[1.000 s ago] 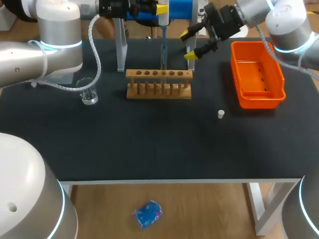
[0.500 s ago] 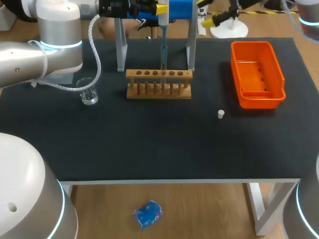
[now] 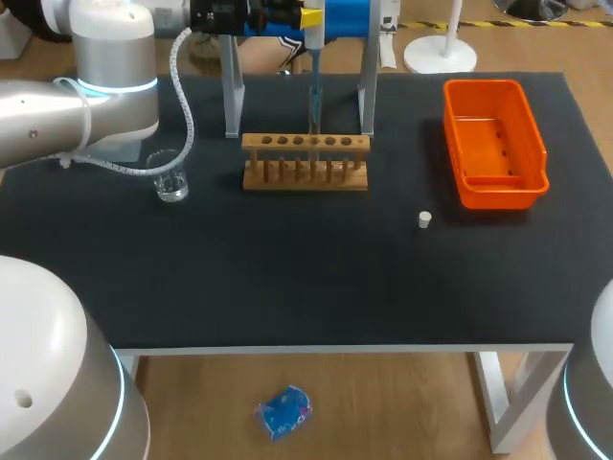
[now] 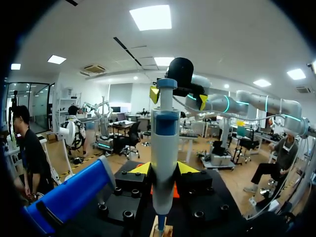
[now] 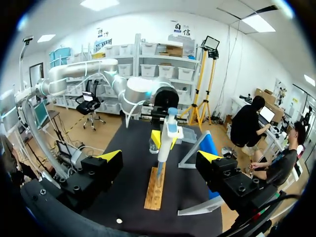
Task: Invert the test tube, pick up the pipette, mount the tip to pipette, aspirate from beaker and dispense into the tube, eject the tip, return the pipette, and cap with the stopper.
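Note:
My left gripper [image 3: 308, 17] is at the table's far edge, shut on the white and blue pipette [image 3: 313, 57], which hangs upright. The pipette's tip points down over the wooden tube rack [image 3: 305, 161]. In the left wrist view the pipette [image 4: 165, 148] stands between my yellow fingertips [image 4: 140, 169]. My right gripper [image 5: 160, 158] is open and empty, raised well back from the rack [image 5: 155, 190] and facing the pipette [image 5: 167, 140]; the head view does not show it. A glass beaker [image 3: 171, 178] stands left of the rack. The small white stopper [image 3: 424, 219] lies right of it.
An orange bin [image 3: 493, 144] sits at the right of the table. The pipette stand with clear legs [image 3: 230, 86] and a blue top [image 3: 350, 14] straddles the space just behind the rack. My left arm [image 3: 86, 96] reaches over the table's left rear.
My right gripper has pulled up and away from beside the stand's right leg and left the head view. The left gripper and pipette have not moved.

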